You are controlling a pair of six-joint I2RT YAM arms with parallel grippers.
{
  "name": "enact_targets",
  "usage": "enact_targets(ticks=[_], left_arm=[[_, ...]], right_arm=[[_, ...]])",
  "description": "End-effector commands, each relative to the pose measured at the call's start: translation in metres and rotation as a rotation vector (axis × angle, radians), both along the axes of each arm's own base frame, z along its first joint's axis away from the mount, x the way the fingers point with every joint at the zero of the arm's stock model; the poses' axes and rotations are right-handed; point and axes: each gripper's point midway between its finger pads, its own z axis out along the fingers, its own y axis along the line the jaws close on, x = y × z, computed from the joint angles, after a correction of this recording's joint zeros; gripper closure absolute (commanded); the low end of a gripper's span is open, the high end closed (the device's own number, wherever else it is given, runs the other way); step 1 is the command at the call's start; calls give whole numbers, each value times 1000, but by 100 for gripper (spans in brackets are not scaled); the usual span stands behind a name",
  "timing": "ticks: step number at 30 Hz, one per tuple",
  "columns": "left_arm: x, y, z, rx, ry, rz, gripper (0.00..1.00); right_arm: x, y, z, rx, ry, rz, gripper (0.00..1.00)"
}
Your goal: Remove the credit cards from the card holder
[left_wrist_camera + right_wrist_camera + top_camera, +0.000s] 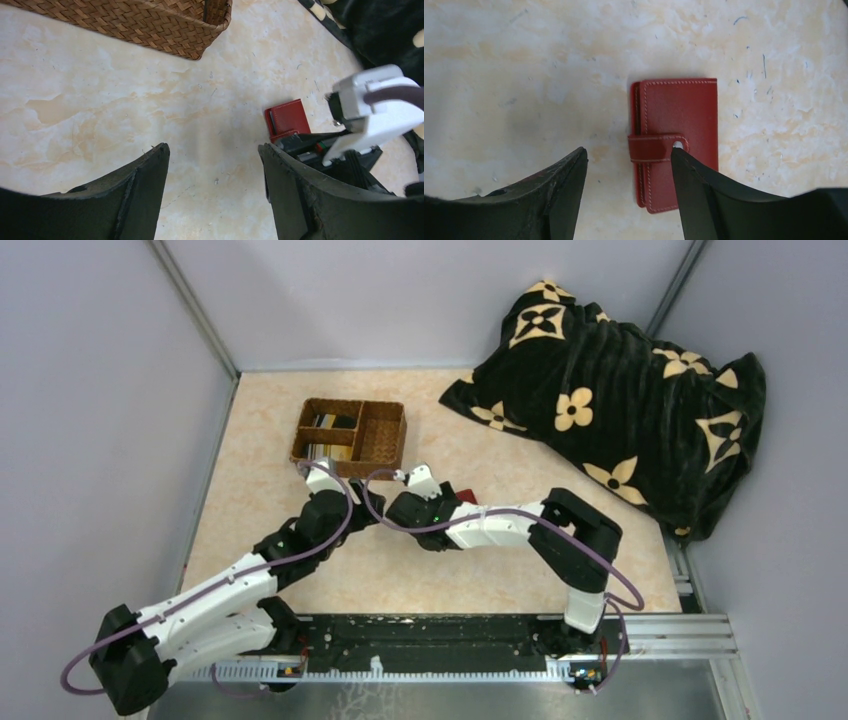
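Both end effectors are hanging spread, the left end effector (212,150) over the table (100,100), the right end effector (628,152) over the closed card holder (679,110) lying at frame centre. We are judging the opening step in hand: unsnapping its tab (656,148) is coming next.

A brown wicker basket (384,440) with compartments sat toward the back of the beige marbled table (250,480). A black blanket (620,390) with tan flower patterns lay bunched in the far right corner, apart from the basket. A metal rail (440,635) ran along the near edge.
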Motion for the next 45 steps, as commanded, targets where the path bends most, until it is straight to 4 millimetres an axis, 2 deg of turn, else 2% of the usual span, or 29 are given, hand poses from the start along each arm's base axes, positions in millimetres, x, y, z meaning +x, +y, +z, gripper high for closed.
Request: enact_targets(ticks=[1,2,4,7,9,12,13,14,17,19,20,24,28,33,40,43,45], left_arm=[[6,-1,7,-29,-27,22,25],[7,-3,8,-33,-31,17,26],[7,-8,8,-42,-31,-1,27],[7,-22,6,-62,-25,-56,29],[7,-34,1,-67,-15,-105,29],[7,-52,-9,-71,15,-180,31],[7,-58,-11,-69,22,-198,32],[8,-64,-14,-60,33,-213,32],[8,-83,-17,-15,38,-256,32],[9,-99,-12,9,20,-290,32],[7,-118,-11,45,-3,-368,30],[3,-149,-6,133,-168,-594,22],[5,-156,-8,246,-293,-709,14],[7,-162,-16,372,-401,-836,17],[10,-181,-37,341,-411,-1030,18],[13,-185,-48,342,-402,-1050,23],[14,-186,-51,327,-394,-1048,34]], right_arm=[[1,9,39,150,-86,42,37],[1,4,38,150,-86,39,37],[3,-4,53,199,-105,29,37],[8,-20,58,274,-99,7,39],[9,-33,56,333,-86,-9,50],[15,-57,55,361,-90,-73,87],[17,-65,53,360,-90,-96,96],[19,-75,51,355,-87,-124,100],[22,-94,43,351,-77,-180,100],[24,-101,37,339,-72,-192,100],[24,-102,27,318,-54,-189,100],[26,-94,12,290,-12,-155,100],[26,-85,18,341,12,-104,100],[21,-81,26,463,44,-76,100],[12,-67,19,499,120,9,100],[8,-61,21,530,130,41,100],[7,-62,16,513,146,43,100]])
